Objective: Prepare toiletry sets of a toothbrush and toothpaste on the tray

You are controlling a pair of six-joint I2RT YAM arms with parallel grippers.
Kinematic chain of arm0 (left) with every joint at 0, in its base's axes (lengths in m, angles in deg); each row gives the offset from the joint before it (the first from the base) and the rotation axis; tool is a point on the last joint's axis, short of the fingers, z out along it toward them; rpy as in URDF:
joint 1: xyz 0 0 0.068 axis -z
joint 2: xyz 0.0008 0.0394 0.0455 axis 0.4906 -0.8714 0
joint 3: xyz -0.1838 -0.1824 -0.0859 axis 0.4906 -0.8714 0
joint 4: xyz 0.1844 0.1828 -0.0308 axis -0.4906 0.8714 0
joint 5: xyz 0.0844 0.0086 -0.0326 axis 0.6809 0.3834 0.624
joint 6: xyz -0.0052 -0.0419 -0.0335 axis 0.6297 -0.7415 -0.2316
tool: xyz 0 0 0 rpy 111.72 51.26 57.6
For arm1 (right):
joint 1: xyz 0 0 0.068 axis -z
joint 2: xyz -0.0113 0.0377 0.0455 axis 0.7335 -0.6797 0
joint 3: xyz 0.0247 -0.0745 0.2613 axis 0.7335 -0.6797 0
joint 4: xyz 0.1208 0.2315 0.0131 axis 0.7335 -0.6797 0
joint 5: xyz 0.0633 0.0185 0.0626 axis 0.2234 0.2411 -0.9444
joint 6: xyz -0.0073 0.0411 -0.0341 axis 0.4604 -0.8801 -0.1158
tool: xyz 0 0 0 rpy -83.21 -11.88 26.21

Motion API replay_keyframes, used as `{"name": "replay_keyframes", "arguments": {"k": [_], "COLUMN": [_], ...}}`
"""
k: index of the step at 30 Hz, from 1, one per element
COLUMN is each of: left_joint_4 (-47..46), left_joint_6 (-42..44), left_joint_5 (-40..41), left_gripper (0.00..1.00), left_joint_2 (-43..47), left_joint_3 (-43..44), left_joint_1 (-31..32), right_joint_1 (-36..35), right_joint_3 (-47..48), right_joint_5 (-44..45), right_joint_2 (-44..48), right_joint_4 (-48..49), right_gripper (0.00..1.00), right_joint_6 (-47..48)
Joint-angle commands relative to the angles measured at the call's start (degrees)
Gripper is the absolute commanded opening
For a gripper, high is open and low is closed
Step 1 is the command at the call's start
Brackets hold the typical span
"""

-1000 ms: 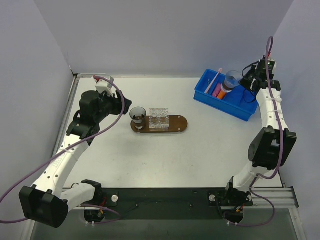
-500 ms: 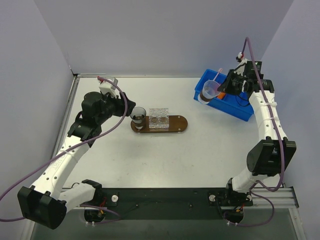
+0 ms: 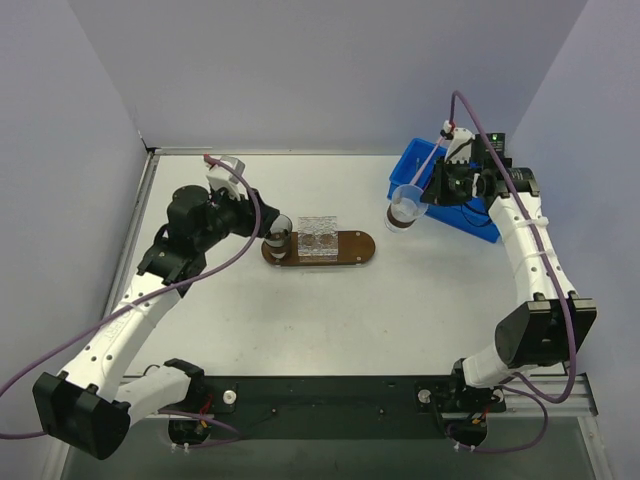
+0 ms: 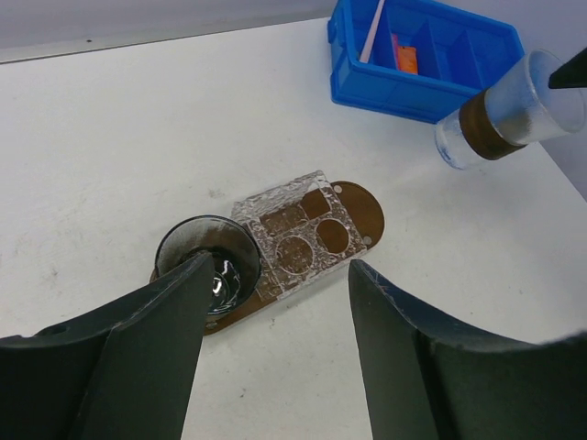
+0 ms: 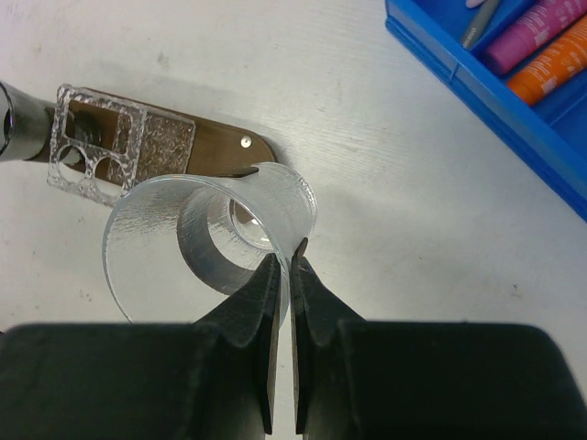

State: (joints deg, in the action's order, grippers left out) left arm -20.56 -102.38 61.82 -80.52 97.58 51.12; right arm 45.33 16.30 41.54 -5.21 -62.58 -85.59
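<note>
While no set is laid on the tray (image 3: 358, 247) yet, toothbrush (image 3: 427, 163) and both toothpaste tubes (image 5: 550, 50) are seen in the blue bin (image 3: 470, 215), well apart from it. Clear cup (image 5: 211, 243) is pinched at rim by right gripper (image 5: 292, 266), btwn bin and tray. Left gripper (image 4: 275, 275) is spread wide over dark cup (image 4: 206, 261) on tray's left end.

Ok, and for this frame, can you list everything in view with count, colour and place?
table: 1, white, under everything
tray: 1, dark brown, mid-table
clear holder: 1, textured with cut-outs, on the tray
cup on tray: 1, clear, darkish, tray's left end
held cup: 1, clear with brown band, in the air between bin and tray
blue bin: 1, far right of table
toothbrush: 1, pale, in the bin
magenta toothpaste tube: 1, in the bin
orange toothpaste tube: 1, beside the magenta one
left gripper: open, above the tray
right gripper: pinched on the held cup's rim
</note>
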Motion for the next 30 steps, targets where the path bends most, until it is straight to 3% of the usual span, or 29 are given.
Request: {"name": "replay_keyframes", "arguments": {"k": [1, 14, 22, 30], "left_joint_4": [-2.4, -0.5, 4.7, 7.8], "left_joint_6": [1.9, -6.3, -4.6, -1.6], "left_joint_5": [-4.4, -11.7, -3.2, 6.4], "left_gripper": [0.70, 0.70, 0.71, 0.71], "left_joint_2": [0.2, -15.3, -20.6, -21.7], "left_joint_3": [2.5, 11.5, 14.5, 15.5], "left_joint_1": [2.7, 16.0, 21.6, 24.1], "right_joint_1": [-3.2, -16.7, -24.1, -26.2], "right_joint_3": [-0.8, -4.7, -7.1, -8.4], "right_joint_5": [-3.1, 3.4, 8.1, 8.1], "right_joint_2": [3.5, 4.2, 5.0, 8.1], "right_joint_4": [1.1, 1.0, 1.3, 1.1], "right_gripper": [0.00, 0.00, 0.00, 0.00], "right_joint_6": [5.6, 10.3, 10.5, 10.7]}}
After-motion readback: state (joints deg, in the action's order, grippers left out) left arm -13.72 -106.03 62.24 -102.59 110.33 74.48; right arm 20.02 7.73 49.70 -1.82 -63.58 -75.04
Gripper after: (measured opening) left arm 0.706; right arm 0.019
